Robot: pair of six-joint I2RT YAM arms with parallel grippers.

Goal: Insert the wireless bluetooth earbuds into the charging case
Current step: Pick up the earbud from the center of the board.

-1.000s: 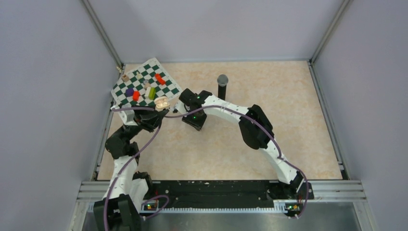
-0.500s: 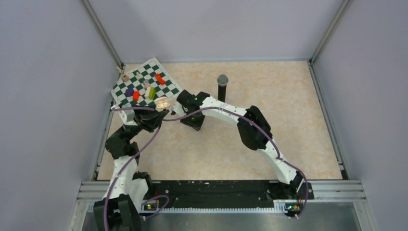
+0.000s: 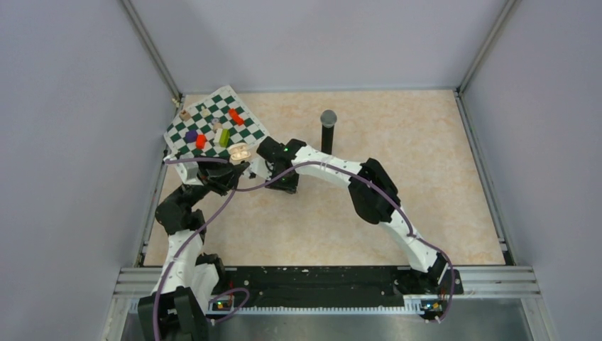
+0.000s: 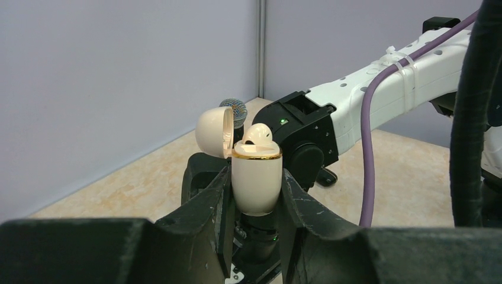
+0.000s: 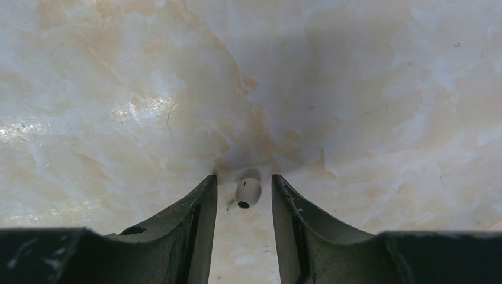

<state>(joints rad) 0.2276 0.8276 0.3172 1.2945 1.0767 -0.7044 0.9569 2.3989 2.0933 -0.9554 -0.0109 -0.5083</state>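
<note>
Marbled table [image 5: 355, 89]: earbud [image 5: 247, 193] lies between parted right fingers [image 5: 198, 219]; left fingers [image 4: 207, 207] clamp case [image 4: 256, 183].

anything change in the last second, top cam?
The right gripper turned slightly, nearly in place. The open right gripper straddles a whitish earbud on the table. Nothing grasped or released. Unchanged: left gripper clamped on the open charging case, chessboard, microphone.

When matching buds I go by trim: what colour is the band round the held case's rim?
Gold, on the cream charging case; left wrist view.
</note>
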